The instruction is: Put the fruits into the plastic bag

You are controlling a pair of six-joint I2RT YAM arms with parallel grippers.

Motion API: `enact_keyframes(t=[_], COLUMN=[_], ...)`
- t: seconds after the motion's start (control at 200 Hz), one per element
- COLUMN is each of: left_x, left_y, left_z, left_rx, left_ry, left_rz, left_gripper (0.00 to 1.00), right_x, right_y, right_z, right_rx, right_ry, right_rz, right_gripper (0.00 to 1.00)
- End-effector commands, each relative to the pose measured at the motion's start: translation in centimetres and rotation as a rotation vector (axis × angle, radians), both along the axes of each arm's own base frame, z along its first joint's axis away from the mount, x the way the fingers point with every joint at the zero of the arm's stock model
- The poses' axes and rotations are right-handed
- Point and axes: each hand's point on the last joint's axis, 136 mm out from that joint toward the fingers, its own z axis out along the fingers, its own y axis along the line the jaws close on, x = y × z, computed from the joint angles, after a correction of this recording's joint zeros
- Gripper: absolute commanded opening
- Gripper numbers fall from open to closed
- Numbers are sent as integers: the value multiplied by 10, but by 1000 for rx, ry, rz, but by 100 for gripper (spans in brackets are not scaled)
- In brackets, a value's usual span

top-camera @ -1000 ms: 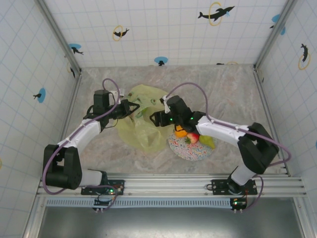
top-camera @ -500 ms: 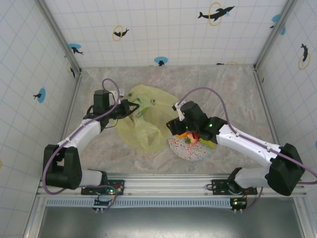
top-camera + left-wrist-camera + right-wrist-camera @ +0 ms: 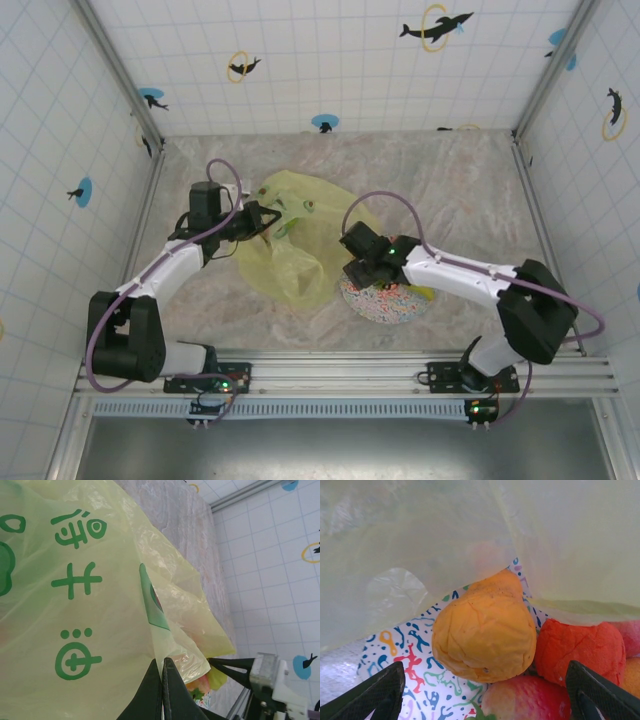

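The yellow-green plastic bag [image 3: 290,255] with green print lies on the table. My left gripper [image 3: 263,222] is shut on the bag's edge and holds its mouth up; in the left wrist view the jaws [image 3: 162,664] pinch a thin fold of bag [image 3: 75,605]. My right gripper [image 3: 366,270] hovers open over the fruits on the speckled plate [image 3: 392,305]. In the right wrist view its fingers [image 3: 380,692] straddle a wrinkled orange fruit [image 3: 485,630] without touching it. An orange-red fruit [image 3: 580,645] and a red-pink fruit [image 3: 530,700] lie beside it. The bag's rim [image 3: 470,525] hangs just beyond.
The plate [image 3: 405,650] sits right against the bag's lower right edge. A yellow-green fruit [image 3: 425,293] peeks out on the plate's right side. Tiled walls enclose the marbled table [image 3: 450,190] on three sides.
My right arm has drawn back from the bag's mouth to above the plate's fruits, and its jaws have spread slightly wider. The left gripper and the bag have stayed put.
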Motion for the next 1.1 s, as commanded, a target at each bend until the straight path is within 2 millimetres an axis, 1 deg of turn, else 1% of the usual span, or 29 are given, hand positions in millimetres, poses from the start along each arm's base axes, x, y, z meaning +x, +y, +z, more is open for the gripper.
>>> enact_keyframes(t=[0.0, 0.265, 0.5, 0.661, 0.781, 0.961, 1.096], left_x=[2, 2, 1, 1, 2, 1, 1], left_y=[3, 2, 2, 2, 2, 2, 2], left_z=[4, 4, 5, 4, 6, 4, 5], left_rx=[16, 13, 11, 10, 9, 10, 9], left_ry=[-28, -25, -26, -23, -27, -24, -23], left_rz=[-4, -6, -8, -8, -10, -10, -8], left_gripper=[0, 0, 0, 0, 0, 0, 0], right_x=[8, 13, 20, 21, 20, 18, 14], right_y=[3, 15, 17, 16, 16, 16, 17], right_z=[4, -12, -22, -30, -35, -31, -26], right_rx=[-46, -71, -109, -126, -128, -112, -70], right_ry=[-25, -5, -6, 6, 18, 16, 17], right_rz=[12, 37, 44, 45, 50, 48, 49], right_gripper=[85, 85, 85, 81, 76, 69, 67])
